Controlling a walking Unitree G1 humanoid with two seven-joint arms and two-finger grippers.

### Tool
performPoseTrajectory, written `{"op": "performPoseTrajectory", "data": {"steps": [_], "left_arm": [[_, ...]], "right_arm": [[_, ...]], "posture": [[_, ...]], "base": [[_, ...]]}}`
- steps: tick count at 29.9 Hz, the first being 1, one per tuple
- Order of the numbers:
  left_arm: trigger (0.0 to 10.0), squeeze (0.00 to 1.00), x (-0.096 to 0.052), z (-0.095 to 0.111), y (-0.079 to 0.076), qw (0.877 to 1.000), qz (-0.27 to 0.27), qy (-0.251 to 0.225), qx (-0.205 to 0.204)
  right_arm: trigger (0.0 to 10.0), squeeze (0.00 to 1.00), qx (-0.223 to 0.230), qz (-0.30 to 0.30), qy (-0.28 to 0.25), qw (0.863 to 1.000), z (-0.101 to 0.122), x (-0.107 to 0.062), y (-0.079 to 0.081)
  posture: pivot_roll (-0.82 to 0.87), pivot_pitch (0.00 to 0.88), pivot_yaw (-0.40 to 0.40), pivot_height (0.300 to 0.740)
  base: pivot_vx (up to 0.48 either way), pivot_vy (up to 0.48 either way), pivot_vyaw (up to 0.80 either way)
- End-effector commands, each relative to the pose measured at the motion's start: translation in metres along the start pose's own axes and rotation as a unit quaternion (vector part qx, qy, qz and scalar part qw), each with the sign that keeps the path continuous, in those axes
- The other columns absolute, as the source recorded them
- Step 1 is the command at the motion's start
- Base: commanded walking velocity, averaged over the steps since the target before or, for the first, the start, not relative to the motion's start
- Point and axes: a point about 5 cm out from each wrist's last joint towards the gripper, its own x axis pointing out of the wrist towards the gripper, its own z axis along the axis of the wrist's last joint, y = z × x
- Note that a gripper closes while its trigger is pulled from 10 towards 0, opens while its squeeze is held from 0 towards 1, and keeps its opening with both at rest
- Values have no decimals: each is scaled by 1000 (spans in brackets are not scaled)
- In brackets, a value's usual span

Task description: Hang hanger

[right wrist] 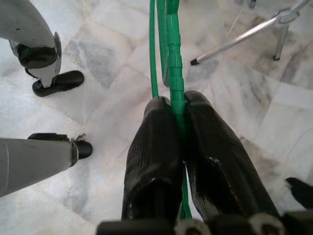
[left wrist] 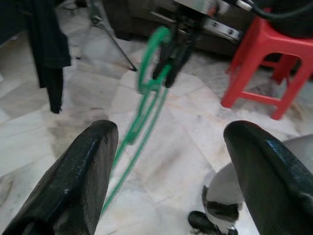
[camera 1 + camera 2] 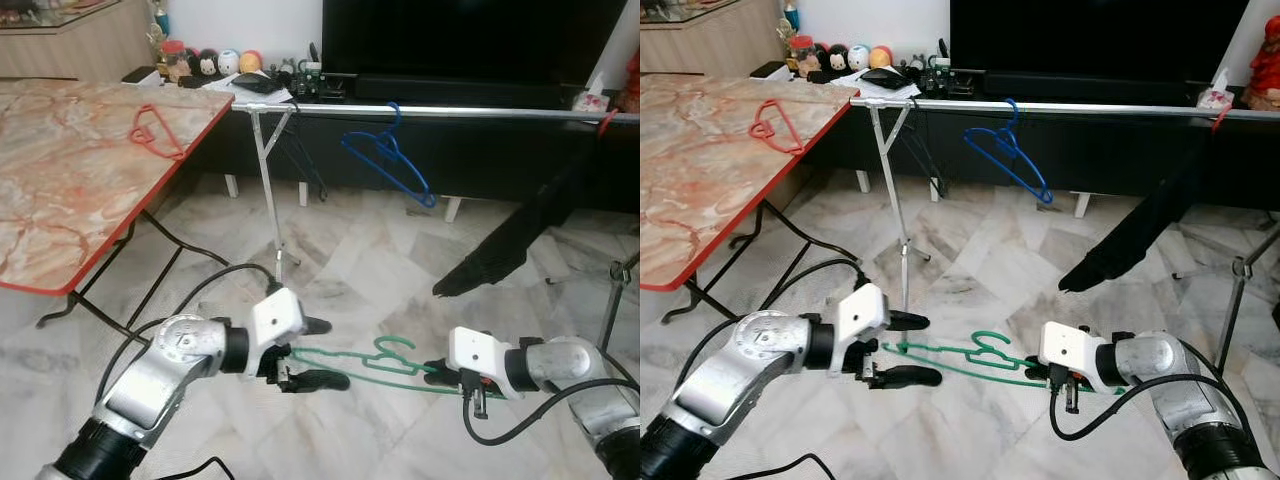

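Even, soft indoor daylight across my head views; pale glossy marble floor tiles (image 3: 380, 250) show mild sheen. My left wrist view blurs thin green plastic hanger (image 2: 146, 93) (background soft too).

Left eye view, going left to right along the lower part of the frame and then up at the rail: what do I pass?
Low: left gripper → green hanger → right gripper, shut on it. Higher: red hanger on the table → rail's stand → blue hanger on the rail → black garment.
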Motion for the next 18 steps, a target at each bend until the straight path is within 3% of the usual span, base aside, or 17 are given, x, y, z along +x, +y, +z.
{"op": "performPoseTrajectory", "data": {"steps": [1, 4, 6, 7, 18], "left_arm": [[10000, 0, 3, -4, 0, 1000, -12, 16, -3], [10000, 0, 7, -4, 0, 1000, -16, 16, -3], [10000, 55, 11, -5, 1, 1000, -21, 16, -5], [10000, 1000, 15, -2, 1, 1000, -28, 13, -1], [10000, 1000, 19, 0, 0, 999, -33, 10, 2]], "right_arm": [[10000, 0, -8, -6, -7, 1000, 5, -4, -1], [10000, 0, -11, -4, -11, 1000, 9, -3, -1], [10000, 0, -15, 1, -14, 1000, 13, -4, 1], [10000, 0, -18, 7, -14, 1000, 17, -4, 2], [10000, 0, -22, 11, -12, 1000, 19, -5, 2]], "posture": [[-13, 0, 32, 716], [-18, 0, 39, 716], [-18, 0, 39, 716], [-18, 0, 39, 716], [-18, 0, 39, 716]], "base": [[0, 0, 0], [0, 0, 0], [0, 0, 0], [0, 0, 0], [0, 0, 0]]}}
